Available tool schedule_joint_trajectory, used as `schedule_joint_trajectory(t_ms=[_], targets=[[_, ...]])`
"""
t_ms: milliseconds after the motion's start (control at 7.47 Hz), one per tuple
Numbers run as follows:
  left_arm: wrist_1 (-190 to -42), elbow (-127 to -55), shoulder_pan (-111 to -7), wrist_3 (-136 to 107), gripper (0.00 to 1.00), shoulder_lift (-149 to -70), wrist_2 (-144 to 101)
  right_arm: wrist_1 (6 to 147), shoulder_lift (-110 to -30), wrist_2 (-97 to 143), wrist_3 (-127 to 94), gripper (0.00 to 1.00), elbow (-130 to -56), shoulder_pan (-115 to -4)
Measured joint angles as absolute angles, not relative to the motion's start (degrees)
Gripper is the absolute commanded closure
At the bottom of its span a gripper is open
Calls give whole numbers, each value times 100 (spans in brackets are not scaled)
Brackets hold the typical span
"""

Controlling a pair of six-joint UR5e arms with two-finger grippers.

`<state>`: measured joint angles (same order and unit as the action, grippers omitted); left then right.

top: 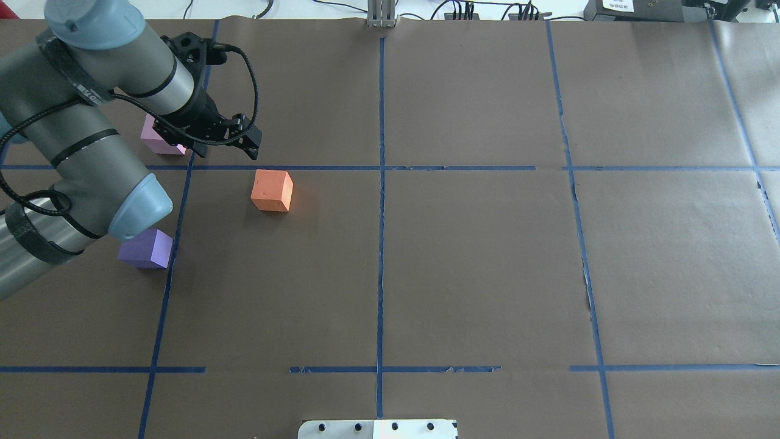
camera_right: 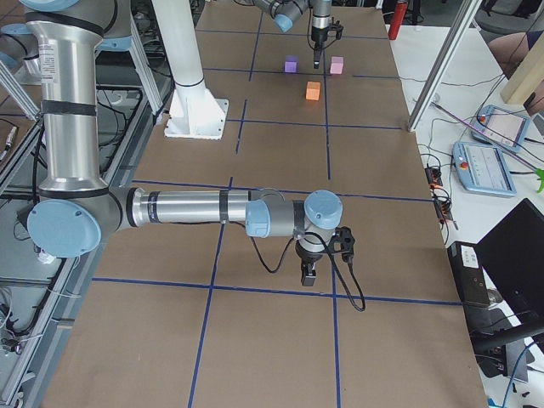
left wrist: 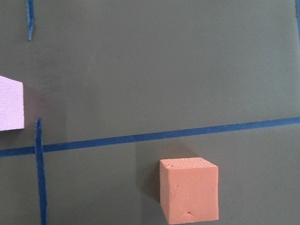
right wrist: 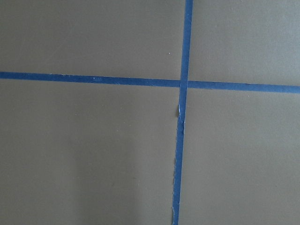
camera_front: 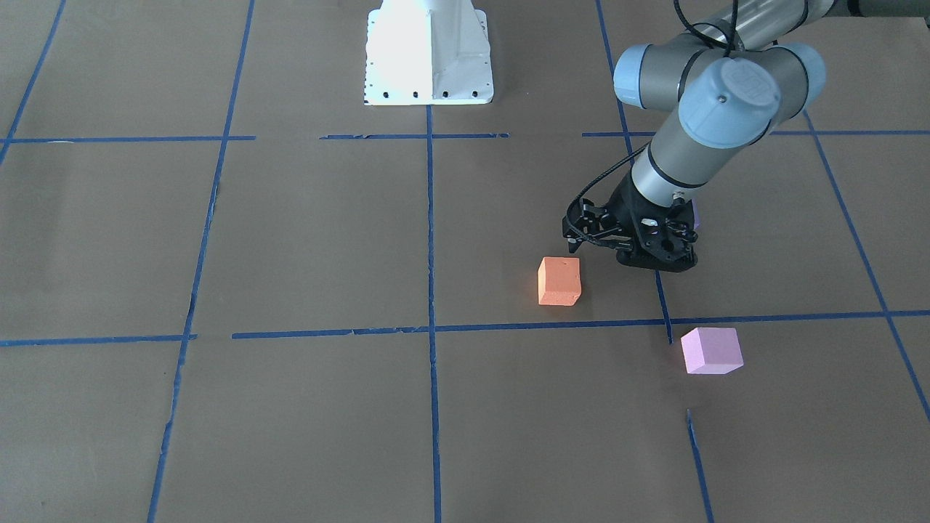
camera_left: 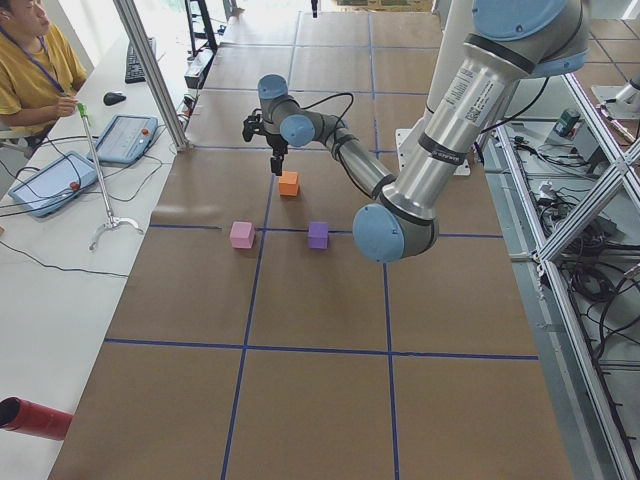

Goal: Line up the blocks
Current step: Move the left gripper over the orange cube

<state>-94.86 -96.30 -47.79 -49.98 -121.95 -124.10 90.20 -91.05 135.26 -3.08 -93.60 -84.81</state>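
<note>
On your overhead view the purple block (top: 146, 249) sits far left, half under the left arm (top: 91, 164). Beyond it, across the tape line (top: 317, 167), you see the pink block (top: 159, 137). The left gripper (camera_front: 657, 261) hangs above the paper among the three blocks, seemingly touching none. The orange block (top: 272, 191) lies rightmost. They form a triangle, not a row. The left gripper's jaws are wide open, but you cannot tell the right gripper's jaw spacing.

Three matte cubes sit flat on the table (top: 487, 274), well apart, in a triangle: orange cube (top: 272, 190), pink cube (top: 159, 137), purple cube (top: 146, 249).
</note>
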Motion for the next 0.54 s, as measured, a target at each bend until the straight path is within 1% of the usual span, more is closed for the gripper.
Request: schedule_joint_trajectory(t_ms=[536], targets=[[-9938,-9058,-4448,-5537,0,-12323,-12090,9023,-9105,13526,-308,0,-9360,-8481]])
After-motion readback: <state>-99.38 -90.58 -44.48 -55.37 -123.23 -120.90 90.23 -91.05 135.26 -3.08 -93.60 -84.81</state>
